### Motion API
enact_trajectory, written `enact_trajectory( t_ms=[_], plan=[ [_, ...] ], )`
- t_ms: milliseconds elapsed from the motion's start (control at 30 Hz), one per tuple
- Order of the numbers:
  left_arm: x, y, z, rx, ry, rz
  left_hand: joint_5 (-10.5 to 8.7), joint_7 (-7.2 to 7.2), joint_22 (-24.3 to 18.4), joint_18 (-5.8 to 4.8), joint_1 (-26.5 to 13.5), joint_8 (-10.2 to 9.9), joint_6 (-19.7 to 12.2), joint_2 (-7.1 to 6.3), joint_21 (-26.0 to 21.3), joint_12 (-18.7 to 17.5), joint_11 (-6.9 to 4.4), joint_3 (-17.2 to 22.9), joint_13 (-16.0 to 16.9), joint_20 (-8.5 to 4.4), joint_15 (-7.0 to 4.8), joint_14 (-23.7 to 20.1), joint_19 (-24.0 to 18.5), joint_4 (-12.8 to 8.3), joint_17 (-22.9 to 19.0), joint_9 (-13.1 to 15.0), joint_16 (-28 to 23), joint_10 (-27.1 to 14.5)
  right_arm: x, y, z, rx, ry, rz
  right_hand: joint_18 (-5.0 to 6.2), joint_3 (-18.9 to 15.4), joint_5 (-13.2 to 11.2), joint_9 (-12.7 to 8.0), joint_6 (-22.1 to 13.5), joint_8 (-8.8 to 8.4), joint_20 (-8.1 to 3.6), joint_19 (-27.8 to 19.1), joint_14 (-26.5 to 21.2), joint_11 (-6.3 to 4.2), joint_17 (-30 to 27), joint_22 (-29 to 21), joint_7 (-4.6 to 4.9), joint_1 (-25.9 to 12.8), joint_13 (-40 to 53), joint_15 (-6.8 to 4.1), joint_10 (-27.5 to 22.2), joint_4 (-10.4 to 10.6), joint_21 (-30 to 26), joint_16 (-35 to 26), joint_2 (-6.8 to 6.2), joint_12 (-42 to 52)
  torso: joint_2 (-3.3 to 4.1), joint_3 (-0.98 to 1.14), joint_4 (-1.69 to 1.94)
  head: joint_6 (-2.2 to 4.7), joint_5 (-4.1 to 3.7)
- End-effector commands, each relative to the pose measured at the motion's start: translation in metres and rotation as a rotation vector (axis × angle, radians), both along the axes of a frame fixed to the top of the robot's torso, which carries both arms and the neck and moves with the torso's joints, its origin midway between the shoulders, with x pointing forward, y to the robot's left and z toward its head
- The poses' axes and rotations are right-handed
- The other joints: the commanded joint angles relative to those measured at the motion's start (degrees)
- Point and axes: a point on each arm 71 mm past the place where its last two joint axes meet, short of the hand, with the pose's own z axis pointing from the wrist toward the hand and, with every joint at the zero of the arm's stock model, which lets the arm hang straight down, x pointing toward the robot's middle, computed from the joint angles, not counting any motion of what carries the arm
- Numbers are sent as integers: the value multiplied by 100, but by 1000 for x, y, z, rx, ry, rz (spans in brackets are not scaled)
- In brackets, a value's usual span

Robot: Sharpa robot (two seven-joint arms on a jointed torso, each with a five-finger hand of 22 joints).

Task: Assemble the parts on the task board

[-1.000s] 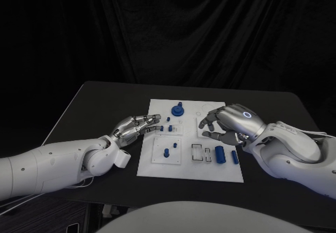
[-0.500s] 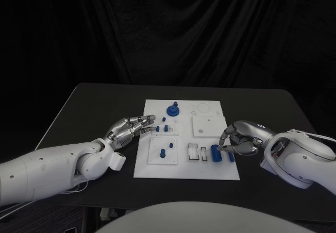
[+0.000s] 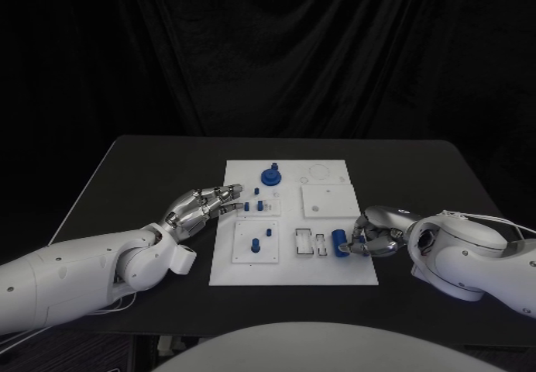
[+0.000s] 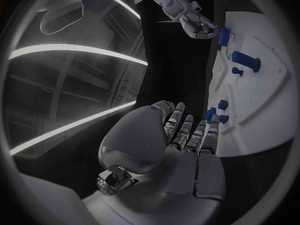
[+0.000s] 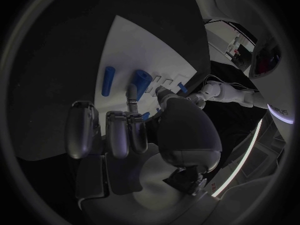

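Black counter (image 3: 146, 167), dark drape behind. White task board (image 3: 293, 273) at centre, blue parts standing in its recesses. Left hand (image 3: 204, 203) at the board's left edge, fingers extended close together, holding nothing. Right hand (image 3: 374, 232) at the board's right edge, fingers curled just right of a thick blue cylinder (image 3: 338, 244); a slimmer blue peg (image 5: 107, 80) lies beside it. Risk: cylinder could roll off the near right edge, or curled fingers nudge the peg. Open counter lies on both sides.
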Motion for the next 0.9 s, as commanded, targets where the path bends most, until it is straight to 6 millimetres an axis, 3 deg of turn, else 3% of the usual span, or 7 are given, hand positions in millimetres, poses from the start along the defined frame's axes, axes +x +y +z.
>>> enact_trajectory(
  t_ms=[33,233,400,533,567,667,900],
  plan=[
    [0,0,6,-55,-65,18,31,-11,-10,6,-17,26,16,-7,4,17,23,32,4,-6,-11,12,24,-10,6,6,26,7,1,-3,-3,-109,-22,-19,-110,60,-30,36,20,70,-34,236,564,-44,1375,1197,-47,-144,1506,-56,605,3,124,78,-11,15,1,0,25,-1,-11],
    [0,1,5,-51,-57,16,37,-1,-21,7,-13,20,-10,-7,1,-13,27,63,-2,-2,0,0,17,-21,3,1,14,-16,3,-1,-4,-131,-45,-31,-75,109,33,129,-25,178,-47,165,541,-58,1294,1148,-60,-607,1506,-70,605,4,-11,11,12,15,6,0,-17,-1,33],
    [0,0,4,-50,-54,13,38,4,-30,6,-13,18,-20,-7,-1,-23,28,77,-4,-1,5,-2,13,-25,3,-1,15,-25,7,0,-6,-137,-56,-39,-57,150,-21,174,-57,228,-45,122,527,-53,1253,1124,-59,-960,1506,-66,605,2,-81,-24,139,15,4,1,15,-1,11],
    [0,0,4,-50,-52,12,38,4,-30,6,-13,18,-20,-7,-1,-23,28,77,-4,-1,5,-2,13,-25,3,-1,15,-25,9,1,-8,-144,-55,-39,-48,135,-41,200,-79,254,-42,101,521,-50,1234,1112,-57,-1212,1506,-65,605,-1,-114,-41,233,15,2,5,6,-1,23],
    [0,0,4,-50,-51,12,38,4,-30,6,-13,18,-20,-7,-1,-23,28,77,-4,-1,5,-2,13,-25,3,-1,15,-25,9,1,-8,-145,-55,-39,-45,105,52,207,-87,261,-42,93,516,-50,1221,1107,-55,-1272,1506,-63,605,-8,-128,-52,268,15,2,4,2,-1,30],
    [0,1,3,-49,-48,11,38,4,-30,6,-13,18,-20,-7,-1,-23,28,77,-4,-1,5,-2,13,-25,3,-1,15,-25,11,4,-11,-148,-55,-37,-19,-181,840,245,-116,292,-40,27,493,-49,1159,1070,-55,-1437,1506,-61,605,-20,-245,-107,345,15,-1,0,2,-1,33],
    [-1,0,2,-50,-41,6,38,9,-28,5,-13,18,-22,-6,-1,-25,29,90,-4,0,12,-1,14,-28,3,-1,17,-30,15,11,-19,-172,-30,-19,-4,-375,909,265,-108,315,-40,-2,477,-50,1113,1050,-58,-1528,1506,-61,605,-13,-305,-147,432,15,0,1,0,-1,62]
  ],
)
